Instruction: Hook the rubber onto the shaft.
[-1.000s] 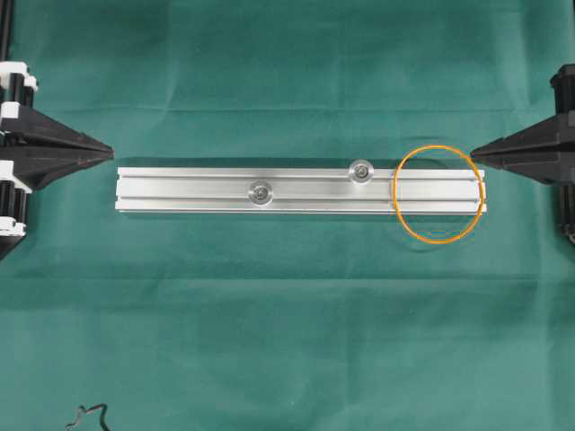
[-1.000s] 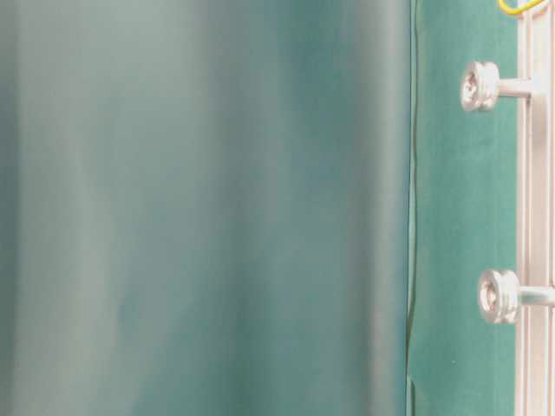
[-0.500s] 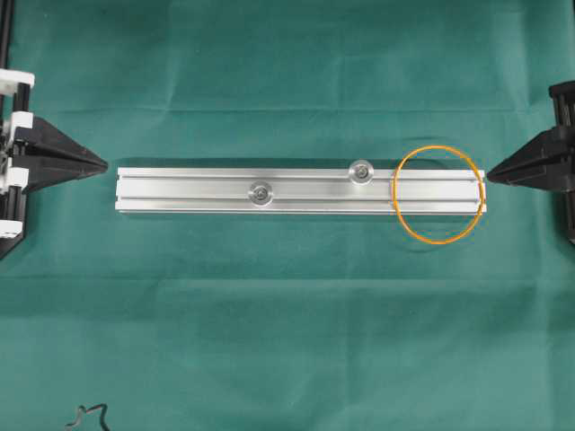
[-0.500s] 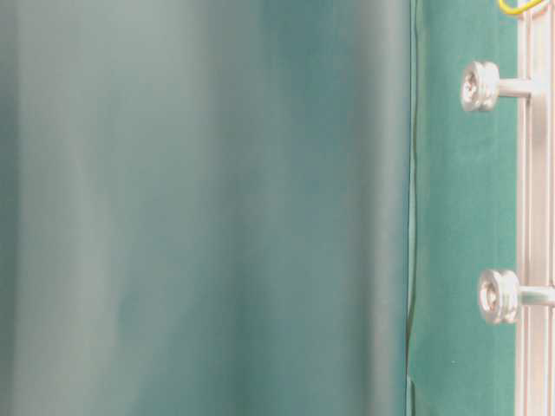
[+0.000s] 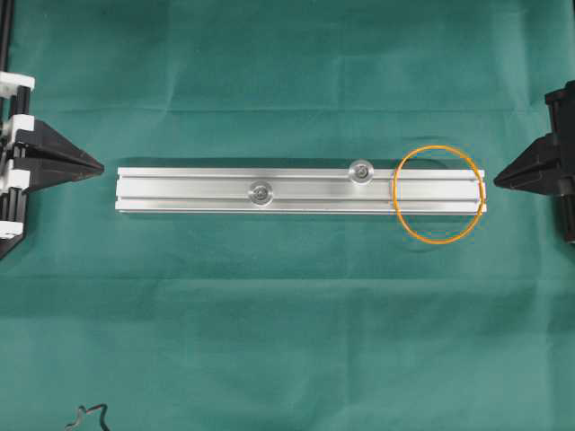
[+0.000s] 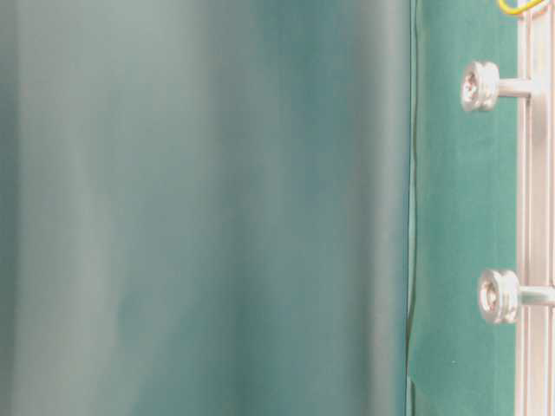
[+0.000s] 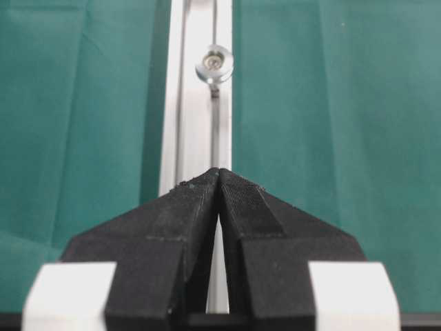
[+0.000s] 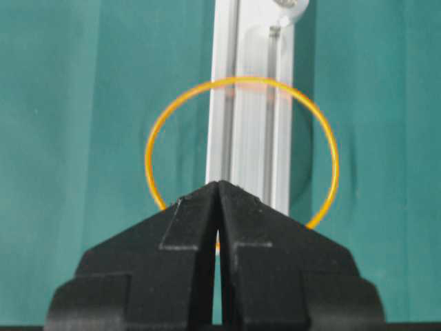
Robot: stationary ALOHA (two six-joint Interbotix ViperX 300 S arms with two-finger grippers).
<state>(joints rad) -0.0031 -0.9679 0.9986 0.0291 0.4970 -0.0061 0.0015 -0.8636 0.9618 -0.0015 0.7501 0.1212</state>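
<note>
Starting at the left: left gripper [image 5: 94,168] parked off the left end of the silver rail [image 5: 180,190], tips pressed tight together, holding nothing, pointing along the rail toward the right. Sitting apart from the rail end, not touching. Seen from its own camera, same closed tips [image 7: 219,174] lined up with the rail, one round shaft far up ahead. Moving right along the rail: first shaft [image 5: 260,191] near the middle, second shaft [image 5: 361,171] further right on the far edge, both standing up with shiny round heads. Next, the rubber [image 5: 439,195], a thin orange ring lying flat over the right end of the rail, about twice as wide as the rail, sticking out on both sides. Not yet on any shaft; second shaft just beside it on its left. Last, right gripper [image 5: 499,180] off the right end, also pinched shut and empty, pointing left toward the ring. Much nearer to the rubber than the left one, so probably the one to pick it up. Seen from the right wrist camera, the ring [image 8: 241,84] straight ahead of the closed tips [image 8: 218,185], rail running away down the middle. Needing to open first, then reach forward, grab the near side of the ring and pull it over to the second shaft.
</note>
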